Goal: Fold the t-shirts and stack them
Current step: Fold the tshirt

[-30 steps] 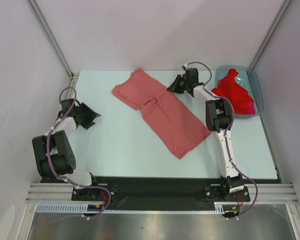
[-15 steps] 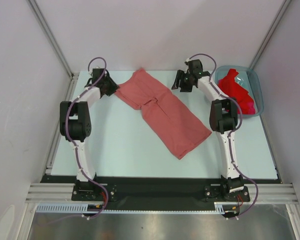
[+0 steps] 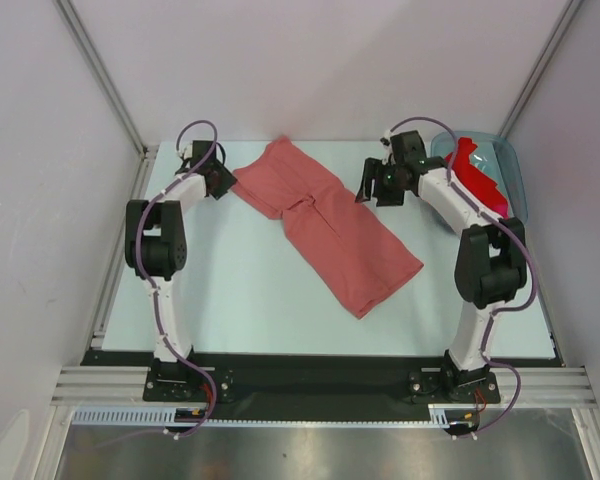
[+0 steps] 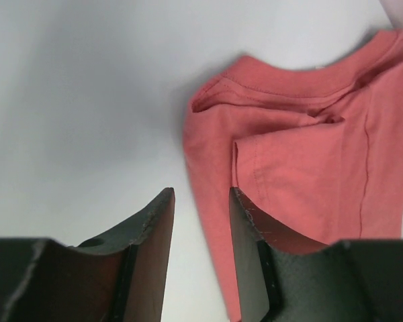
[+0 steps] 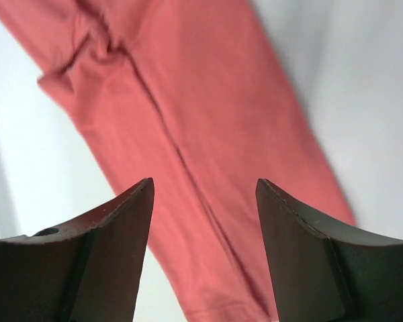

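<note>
As left pincer [image 4: 201, 201] stood narrow and right pincer [image 5: 205, 184] wide, both unloaded, you needed low corner bites on salmon t-shirt [image 3: 330, 225].

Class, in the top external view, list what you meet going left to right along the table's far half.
left gripper → salmon-pink t-shirt → right gripper → blue-grey bin holding red t-shirts
</note>
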You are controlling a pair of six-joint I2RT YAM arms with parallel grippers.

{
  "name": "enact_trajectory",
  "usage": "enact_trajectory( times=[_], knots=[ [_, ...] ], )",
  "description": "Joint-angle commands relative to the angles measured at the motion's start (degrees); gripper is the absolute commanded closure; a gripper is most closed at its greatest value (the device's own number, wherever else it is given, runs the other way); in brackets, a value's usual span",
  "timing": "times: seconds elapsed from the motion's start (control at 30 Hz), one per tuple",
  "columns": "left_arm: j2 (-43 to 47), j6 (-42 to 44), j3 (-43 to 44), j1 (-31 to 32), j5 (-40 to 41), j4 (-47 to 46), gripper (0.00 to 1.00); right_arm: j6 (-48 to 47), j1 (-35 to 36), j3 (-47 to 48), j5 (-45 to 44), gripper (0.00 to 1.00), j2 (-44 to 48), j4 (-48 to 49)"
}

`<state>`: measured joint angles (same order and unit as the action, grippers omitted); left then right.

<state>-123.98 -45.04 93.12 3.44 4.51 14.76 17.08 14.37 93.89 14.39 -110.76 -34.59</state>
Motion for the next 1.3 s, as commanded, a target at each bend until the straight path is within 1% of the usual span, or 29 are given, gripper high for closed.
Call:
enact_trajectory(
  times=[0.0, 0.1, 0.13, 0.2, 0.3, 0.33, 0.43, 0.47, 0.5, 0.53, 0.6, 0.63, 0.73, 0.8, 0.87, 0.9, 0.93, 0.97, 1.0, 1.03, 1.1, 1.13, 1.17, 1.2, 1.23, 1.27],
  knots=[
    [-3.0, -1.6, 3.5, -0.9, -0.1, 0.4, 0.57, -2.5, 4.2, -4.9, 0.2, 0.32, 6.2, -0.2],
    [-4.7, -2.4, 4.3, -1.7, -0.2, 0.1, 0.56, -3.0, 7.0, -9.2, 0.5, 0.3, 9.3, -2.2],
    [-5.6, -2.4, 5.2, -1.9, -0.2, 0.0, 0.55, -3.2, 9.1, -10.5, 0.3, 0.3, 10.3, -2.5],
    [-6.5, -2.2, 6.5, -2.4, -0.2, 0.2, 0.55, -2.8, 10.7, -12.9, 1.1, 0.27, 12.6, -2.9],
    [-9.7, -1.5, 10.2, -3.1, -1.0, 1.0, 0.55, -1.6, 13.9, -18.9, 1.6, 0.23, 16.3, -2.8],
    [-10.5, -1.5, 12.1, -3.2, -1.5, 1.1, 0.56, -1.5, 15.1, -22.0, 1.6, 0.23, 17.1, -2.3],
    [-13.6, -1.8, 16.0, -3.2, -4.1, 1.1, 0.66, 0.1, 16.4, -26.5, 0.9, 0.23, 20.0, -2.1],
    [-14.8, -2.8, 16.6, -4.8, -5.7, 0.6, 0.7, 0.8, 16.9, -27.1, 0.9, 0.23, 20.8, -2.1],
    [-15.4, -3.4, 17.1, -4.8, -6.8, 0.2, 0.76, 1.4, 17.2, -27.8, 0.6, 0.24, 21.3, -2.3],
    [-16.1, -3.7, 18.1, -4.9, -8.5, -1.1, 0.86, 1.8, 17.4, -28.7, 0.1, 0.23, 21.8, -2.6],
    [-18.3, -4.7, 19.9, -5.0, -10.2, -1.3, 1.0, 3.4, 17.8, -29.9, -0.8, 0.23, 22.8, -2.6],
    [-18.8, -5.0, 21.4, -5.1, -10.8, -1.7, 1.0, 3.9, 17.8, -30.3, -1.2, 0.23, 23.7, -2.8],
    [-18.9, -6.4, 21.5, -5.5, -10.8, -4.6, 1.0, 6.5, 18.1, -32.0, -3.0, 0.23, 25.1, -3.7],
    [-18.8, -6.3, 22.7, -6.4, -8.5, -4.8, 1.0, 7.6, 18.0, -32.4, -6.3, 0.23, 25.9, -5.1],
    [-20.1, -5.3, 26.7, -7.9, -7.9, -4.5, 1.0, 8.8, 17.7, -32.5, -8.3, 0.23, 27.3, -5.7],
    [-20.9, -5.2, 31.4, -8.4, -8.3, -3.1, 1.0, 9.0, 16.8, -32.2, -8.6, 0.23, 27.7, -6.2],
    [-23.8, -4.8, 34.4, -9.0, -9.1, -2.1, 0.98, 9.5, 16.0, -31.9, -8.7, 0.22, 27.9, -6.3],
    [-25.1, -4.2, 37.7, -9.3, -10.0, -0.5, 0.84, 9.7, 15.2, -31.8, -8.5, 0.22, 28.1, -6.5],
    [-26.3, -3.7, 43.0, -9.6, -10.2, 1.5, 0.54, 9.8, 13.9, -31.2, -8.2, 0.21, 28.0, -6.5],
    [-26.4, -2.3, 44.1, -9.6, -10.7, 4.1, 0.42, 9.6, 11.8, -30.7, -7.9, 0.21, 27.8, -6.8],
    [-23.8, -0.9, 42.4, -8.9, -11.6, 4.3, 0.11, 9.1, 9.1, -29.0, -7.8, 0.21, 27.2, -8.6],
    [-22.1, 1.2, 38.5, -8.6, -11.4, 4.3, 0.09, 8.2, 6.4, -27.2, -7.7, 0.21, 26.7, -9.4],
    [-17.7, 2.1, 36.4, -7.9, -10.6, 4.8, 0.07, 7.7, 5.1, -26.3, -7.9, 0.2, 25.8, -10.5],
    [-15.5, 3.2, 31.6, -7.6, -8.8, 6.0, 0.04, 7.2, 3.8, -25.4, -8.2, 0.2, 25.2, -11.9],
    [-12.6, 4.1, 28.8, -7.3, -8.0, 6.7, 0.04, 6.8, 2.3, -24.4, -8.6, 0.2, 24.8, -12.4],
    [-7.5, 5.2, 25.8, -6.4, -7.4, 7.4, 0.04, 6.2, -0.1, -23.8, -8.7, 0.2, 24.3, -13.0]
  ],
)
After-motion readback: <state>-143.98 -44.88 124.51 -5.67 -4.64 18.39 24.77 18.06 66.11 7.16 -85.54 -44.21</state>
